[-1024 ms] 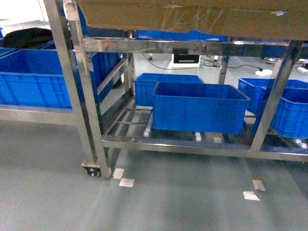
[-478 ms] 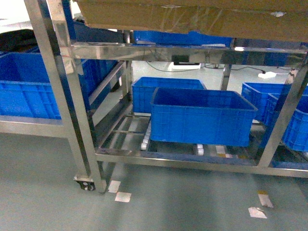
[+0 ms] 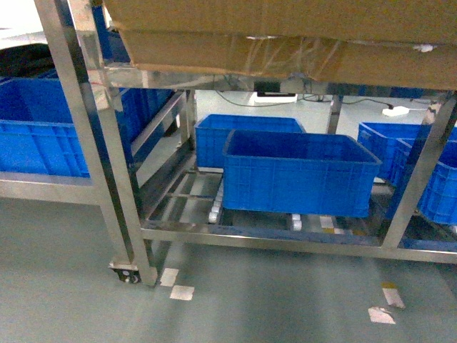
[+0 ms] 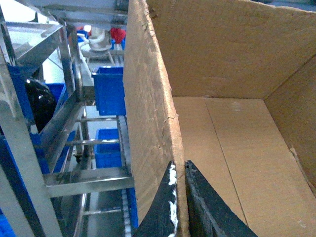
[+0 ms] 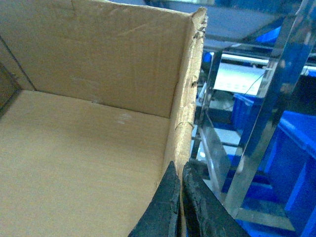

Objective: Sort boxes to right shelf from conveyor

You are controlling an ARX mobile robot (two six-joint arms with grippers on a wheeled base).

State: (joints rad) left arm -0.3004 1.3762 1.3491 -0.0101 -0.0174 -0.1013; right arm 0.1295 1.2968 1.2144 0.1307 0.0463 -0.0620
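Cardboard box (image 3: 285, 43) is being carried by both arms at the upper level of the steel shelf (image 3: 107, 164), its taped underside crossing the top of the head view above the rack's front rail. The left gripper (image 4: 180, 207) is pinching the box's left wall, one finger outside and one inside, jaws nearly closed on the cardboard. The right gripper (image 5: 180, 207) is doing the same on the right wall, closed down to the thickness of the board. So the box is lying between the two grippers, each wall rising straight up from its gripper, and the open, empty interior is spreading inward from each.

By my judgement the step in hand is the placing: the box is being brought onto the shelf level, and whether its base is resting on the rails I cannot tell. The next move is calling for pushing it forward and level until the base is sitting on the rails, then opening both grippers together and drawing them clear of the walls.

Below the grippers, blue crates (image 3: 296, 171) are sitting on the bottom level, and farther down the grey floor (image 3: 235, 307) is showing white tape marks.
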